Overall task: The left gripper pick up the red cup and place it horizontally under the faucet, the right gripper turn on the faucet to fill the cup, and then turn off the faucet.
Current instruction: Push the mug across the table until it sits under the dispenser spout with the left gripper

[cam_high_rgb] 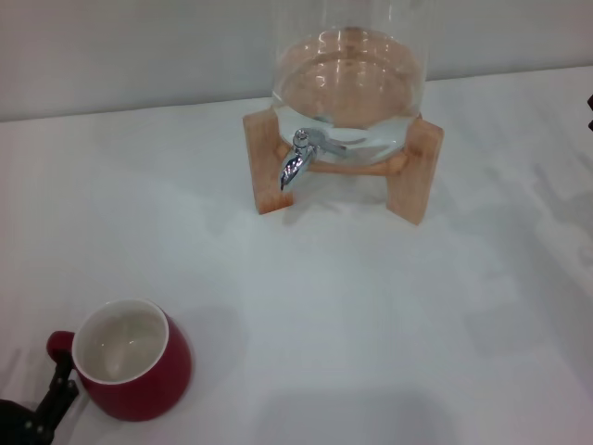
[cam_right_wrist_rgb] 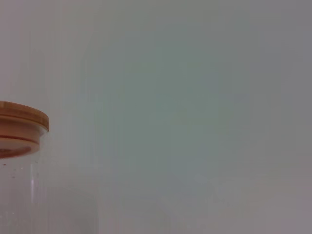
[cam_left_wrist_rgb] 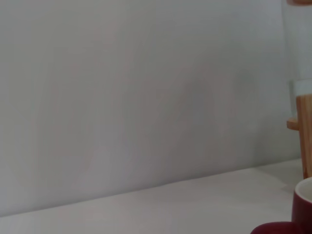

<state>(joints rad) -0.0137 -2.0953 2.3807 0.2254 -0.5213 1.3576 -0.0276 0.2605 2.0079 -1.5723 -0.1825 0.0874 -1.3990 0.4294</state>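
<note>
The red cup stands upright at the table's near left, white inside, its small handle pointing left. My left gripper comes in from the bottom left corner, one black finger reaching up to just below the handle; the rest of it is cut off. In the left wrist view the red cup shows only as an edge. The chrome faucet hangs spout-down from the glass dispenser, far from the cup. The right gripper is out of view.
The dispenser rests on a wooden stand at the back centre of the white table. Its wooden lid appears in the right wrist view. A dark sliver shows at the right edge.
</note>
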